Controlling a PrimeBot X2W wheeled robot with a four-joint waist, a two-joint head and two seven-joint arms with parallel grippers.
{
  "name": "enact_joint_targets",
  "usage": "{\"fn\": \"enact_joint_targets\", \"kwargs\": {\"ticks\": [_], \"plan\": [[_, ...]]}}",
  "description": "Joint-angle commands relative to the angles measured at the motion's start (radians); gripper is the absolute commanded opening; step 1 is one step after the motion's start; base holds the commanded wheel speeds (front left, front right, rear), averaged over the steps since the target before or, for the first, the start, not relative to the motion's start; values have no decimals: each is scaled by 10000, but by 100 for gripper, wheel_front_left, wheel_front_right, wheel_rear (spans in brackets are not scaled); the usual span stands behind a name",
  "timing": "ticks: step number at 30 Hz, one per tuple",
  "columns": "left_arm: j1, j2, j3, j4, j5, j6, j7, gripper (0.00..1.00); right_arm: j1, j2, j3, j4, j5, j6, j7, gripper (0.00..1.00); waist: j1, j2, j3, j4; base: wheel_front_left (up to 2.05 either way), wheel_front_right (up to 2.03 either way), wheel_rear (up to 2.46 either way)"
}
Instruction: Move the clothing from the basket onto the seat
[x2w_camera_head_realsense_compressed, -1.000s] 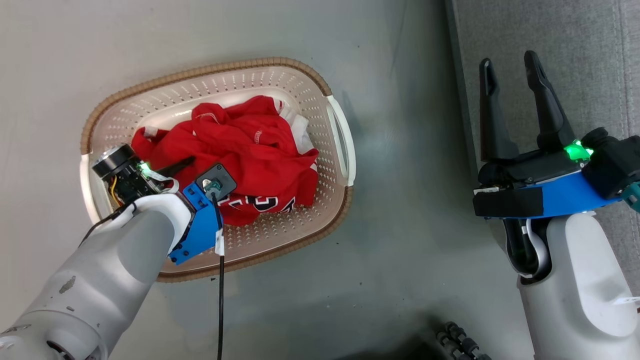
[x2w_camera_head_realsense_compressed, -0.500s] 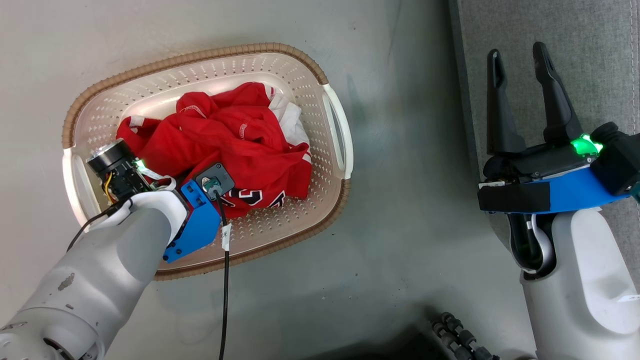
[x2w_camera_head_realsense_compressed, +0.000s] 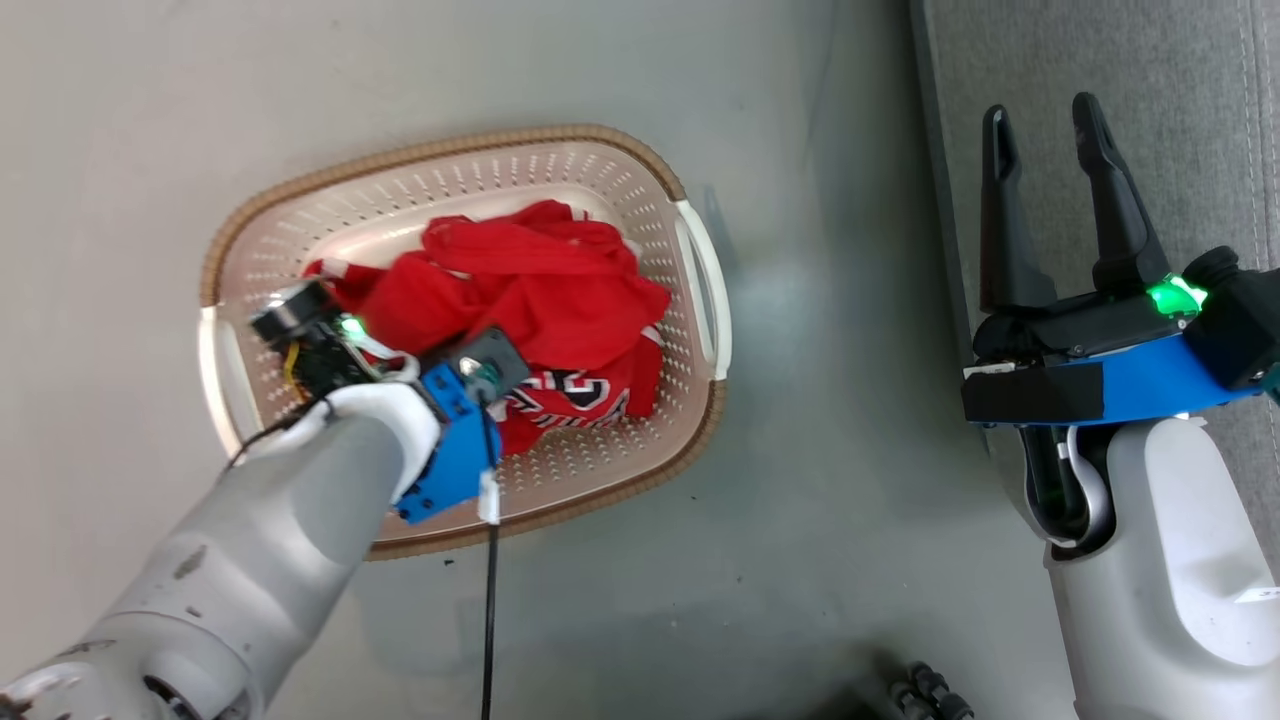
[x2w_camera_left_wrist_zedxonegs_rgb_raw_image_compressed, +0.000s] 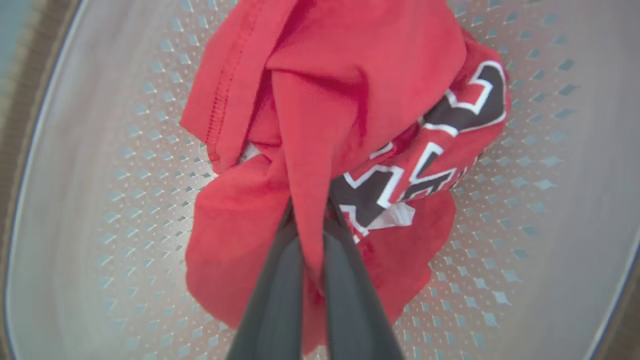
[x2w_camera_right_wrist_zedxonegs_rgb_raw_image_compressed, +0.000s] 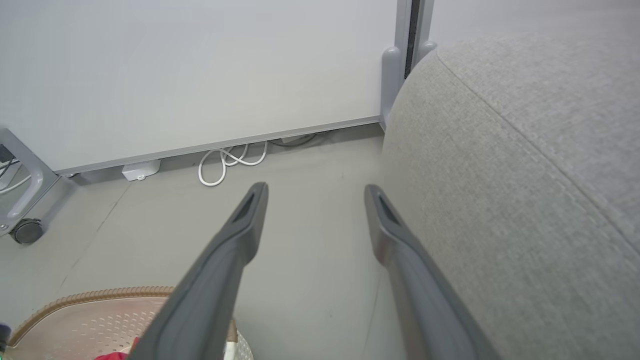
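Clothing (x2w_camera_head_realsense_compressed: 540, 290) lies bunched in the basket (x2w_camera_head_realsense_compressed: 340, 220) just beyond our left arm (x2w_camera_head_realsense_compressed: 300, 520), which hides its own fingers in the head view. The pile looks drawn up taller than a second ago. Our right fingers (x2w_camera_head_realsense_compressed: 1005, 230) stand apart and empty over the edge of the seat (x2w_camera_head_realsense_compressed: 1160, 60).

From the left wrist, our left fingers (x2w_camera_left_wrist_zedxonegs_rgb_raw_image_compressed: 272, 300), apart a second ago, now pinch a fold of plain red cloth, so we judge the lift can start. The lettered jersey (x2w_camera_left_wrist_zedxonegs_rgb_raw_image_compressed: 450, 120) lies just right of the tips. Through the blur we cannot tell whether it is caught too.

From the right wrist, the seat rises just right of the spread fingers. The basket rim is cut off at lower left.
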Motion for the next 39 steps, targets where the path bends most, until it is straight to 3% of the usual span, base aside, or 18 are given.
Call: {"fn": "enact_joint_targets", "kwargs": {"ticks": [1,20,27,39], "plan": [[58,2,-33,-40,108,-2,-63,0,16,-40,-7,41,-55,4,-3,100,0,0,-185,146,0,0,0],[338,-1072,-32,-681,-1121,-2,-1737,0,826,-38,-291,514,-555,5,-3,100,0,0,-2425,1109,0,0,0],[307,-1023,271,-1621,-1631,-3,-1840,0,1330,-40,-425,750,-659,5,-3,100,0,0,-3419,1397,0,0,0],[858,-636,1926,-3787,-925,237,-1843,0,2105,-38,-458,1024,-526,5,-3,100,0,0,-4851,1564,0,0,0]]}}
